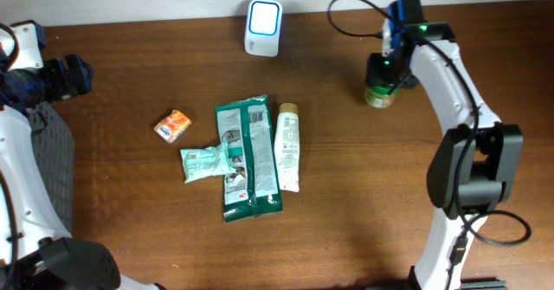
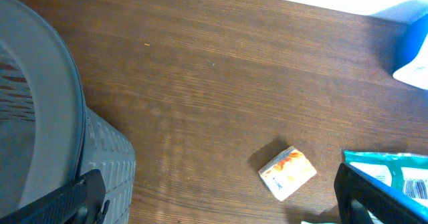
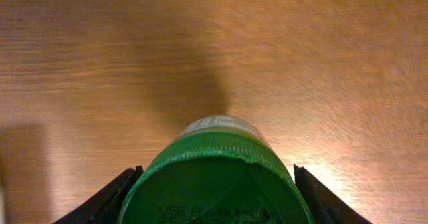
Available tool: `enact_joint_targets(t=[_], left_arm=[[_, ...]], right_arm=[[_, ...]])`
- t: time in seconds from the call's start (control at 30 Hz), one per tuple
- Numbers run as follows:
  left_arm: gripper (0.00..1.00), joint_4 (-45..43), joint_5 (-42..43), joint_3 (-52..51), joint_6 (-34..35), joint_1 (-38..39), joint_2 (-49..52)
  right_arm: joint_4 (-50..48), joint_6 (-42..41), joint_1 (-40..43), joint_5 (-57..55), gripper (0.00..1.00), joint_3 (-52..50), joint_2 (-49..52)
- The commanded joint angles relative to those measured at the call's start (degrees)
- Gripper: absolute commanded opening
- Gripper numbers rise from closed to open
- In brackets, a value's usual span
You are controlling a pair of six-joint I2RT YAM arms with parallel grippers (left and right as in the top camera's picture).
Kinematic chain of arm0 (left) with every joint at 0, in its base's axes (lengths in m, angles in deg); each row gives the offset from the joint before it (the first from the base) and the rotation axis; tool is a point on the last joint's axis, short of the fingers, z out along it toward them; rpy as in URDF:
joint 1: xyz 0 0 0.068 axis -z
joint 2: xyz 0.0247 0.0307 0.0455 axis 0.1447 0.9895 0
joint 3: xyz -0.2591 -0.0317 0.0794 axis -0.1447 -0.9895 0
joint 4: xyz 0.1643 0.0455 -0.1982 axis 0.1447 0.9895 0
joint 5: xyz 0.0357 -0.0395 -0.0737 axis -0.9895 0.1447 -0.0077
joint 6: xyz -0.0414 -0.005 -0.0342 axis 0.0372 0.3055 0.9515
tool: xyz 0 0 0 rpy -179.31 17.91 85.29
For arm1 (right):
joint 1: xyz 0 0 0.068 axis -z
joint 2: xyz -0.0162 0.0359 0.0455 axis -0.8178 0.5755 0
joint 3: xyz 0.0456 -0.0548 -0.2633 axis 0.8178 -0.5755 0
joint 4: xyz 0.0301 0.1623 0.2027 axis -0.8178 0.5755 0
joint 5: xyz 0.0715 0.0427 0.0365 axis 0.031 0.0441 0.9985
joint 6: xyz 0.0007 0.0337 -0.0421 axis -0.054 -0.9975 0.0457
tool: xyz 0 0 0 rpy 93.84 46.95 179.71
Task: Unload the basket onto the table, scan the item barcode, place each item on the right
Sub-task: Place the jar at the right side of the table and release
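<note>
1. From above: the scanner (image 1: 262,28) stands at the far edge of the table (image 1: 372,212). I think it is put there so things can be held up in front of it.
   - The green jar (image 1: 377,95) is held up off the wood, to the right of the scanner and well apart from it.
   - The right claw (image 1: 382,75) is over the jar, gripping it from the top. I think that is because the lid is the easy part to grab.
   - The left claw (image 1: 76,72) hangs at the left side, over the grey basket (image 1: 50,143). It is far from the jar, so it is out of the way.
   - In the middle lie an orange packet (image 1: 173,125), a pale green packet (image 1: 206,162), a green pouch (image 1: 248,158) and a tube (image 1: 287,147). No claw is near them.

2. From the left wrist: the left claw's fingers (image 2: 80,200) are wide apart, with nothing between them. Below are the basket's rim, the orange packet, a corner of the pouch and a blue bit of the scanner.

3. From the right wrist: the jar's green lid (image 3: 214,184) fills the bottom of the view.
   - One dark finger (image 3: 114,197) sits on each side, right up against the lid.
   - They squeeze the lid.
   - The barcode is not in sight. I guess it is on the jar's side label, so that side has to face the scanner.
</note>
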Motion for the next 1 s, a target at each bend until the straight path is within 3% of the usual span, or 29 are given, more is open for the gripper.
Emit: enact_joint_targets(t=[0.0, 0.5, 0.57, 0.6, 0.63, 0.83, 0.97], left_arm=[[0.99, -0.1, 0.0, 0.8, 0.5, -0.5, -0.2], [0.99, -0.1, 0.0, 0.8, 0.5, -0.5, -0.2], [0.99, -0.1, 0.0, 0.8, 0.5, -0.5, -0.2], [0.99, -0.1, 0.0, 0.8, 0.5, -0.5, -0.2], [0.99, -0.1, 0.0, 0.8, 0.5, -0.5, -0.2], [0.99, -0.1, 0.0, 0.8, 0.5, -0.5, -0.2], [0.99, -0.1, 0.0, 0.8, 0.5, -0.5, -0.2]], right_arm=[[0.2, -0.5, 3.3, 0.3, 0.55, -0.2, 3.1], [3.1, -0.5, 10.4, -0.7, 0.55, -0.2, 5.5], [3.1, -0.4, 10.3, 1.0, 0.77, -0.2, 5.5], [3.0, -0.4, 10.3, 2.3, 0.93, -0.1, 5.4], [3.0, -0.4, 10.3, 3.0, 0.98, 0.0, 5.4], [6.7, -0.4, 10.3, 8.2, 0.98, 5.4, 2.1], [12.1, -0.4, 9.2, 21.2, 0.98, 9.7, -3.0]])
